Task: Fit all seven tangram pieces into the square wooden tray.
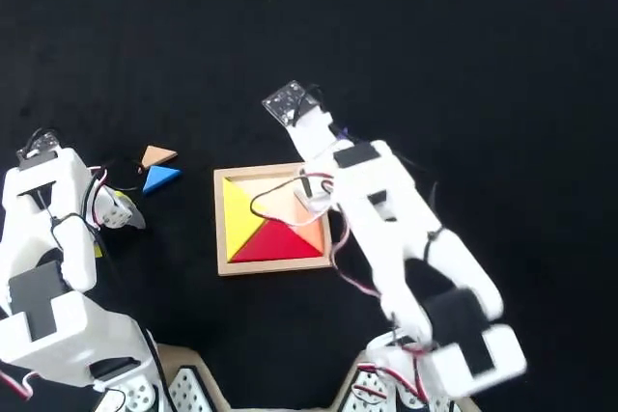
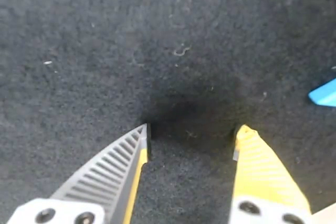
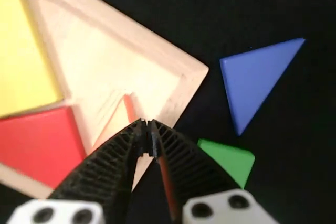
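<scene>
The square wooden tray [image 1: 224, 238] lies mid-table with a yellow triangle [image 1: 239, 209] and a red triangle [image 1: 275, 241] in it. In the right wrist view the tray [image 3: 173, 61] shows the yellow triangle [image 3: 21, 61], the red triangle [image 3: 42, 145] and an orange piece [image 3: 116, 119]. My right gripper [image 3: 146, 136] is shut, its tips right over that orange piece by the tray's corner. A blue triangle [image 3: 257, 77] and a green piece [image 3: 228, 158] lie on the cloth just outside that corner. My left gripper [image 2: 191, 132] rests open on bare cloth, left of the tray.
A small tan triangle [image 1: 159, 154] and a small blue triangle [image 1: 160, 178] lie on the black cloth between the left arm and the tray. The blue one's tip [image 2: 325, 93] shows beside my left gripper. The right arm [image 1: 386, 229] covers the tray's right side.
</scene>
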You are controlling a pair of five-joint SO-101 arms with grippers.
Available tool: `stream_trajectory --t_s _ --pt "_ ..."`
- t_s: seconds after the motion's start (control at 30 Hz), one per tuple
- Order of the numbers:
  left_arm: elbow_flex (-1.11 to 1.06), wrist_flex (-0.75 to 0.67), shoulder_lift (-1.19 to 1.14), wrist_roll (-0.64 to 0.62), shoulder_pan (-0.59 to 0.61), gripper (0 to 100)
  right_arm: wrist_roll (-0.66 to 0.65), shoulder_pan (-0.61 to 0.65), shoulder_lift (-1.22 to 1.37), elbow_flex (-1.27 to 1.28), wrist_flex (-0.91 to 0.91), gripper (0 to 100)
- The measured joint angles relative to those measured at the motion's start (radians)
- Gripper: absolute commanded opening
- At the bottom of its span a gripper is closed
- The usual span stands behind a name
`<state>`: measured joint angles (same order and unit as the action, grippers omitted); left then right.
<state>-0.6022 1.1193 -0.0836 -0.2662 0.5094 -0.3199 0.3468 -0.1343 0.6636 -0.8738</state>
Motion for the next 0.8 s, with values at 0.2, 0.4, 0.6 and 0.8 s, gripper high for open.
stream_trajectory --t_s 0.2,0.4,0.6,0.8 --pt "0.000 0.000 0.000 0.000 0.000 26 0.000 0.038 -0.084 0.106 -0.012 1.1" --pt "0.000 0.000 0.000 0.000 0.000 26 -0.002 0.064 0.015 0.095 0.021 1.1" --pt "0.000 0.000 0.000 0.000 0.000 26 0.000 0.041 -0.005 0.031 -0.091 1.1" --pt "0.000 0.000 0.000 0.000 0.000 26 0.000 0.037 -0.041 0.106 0.017 1.1"
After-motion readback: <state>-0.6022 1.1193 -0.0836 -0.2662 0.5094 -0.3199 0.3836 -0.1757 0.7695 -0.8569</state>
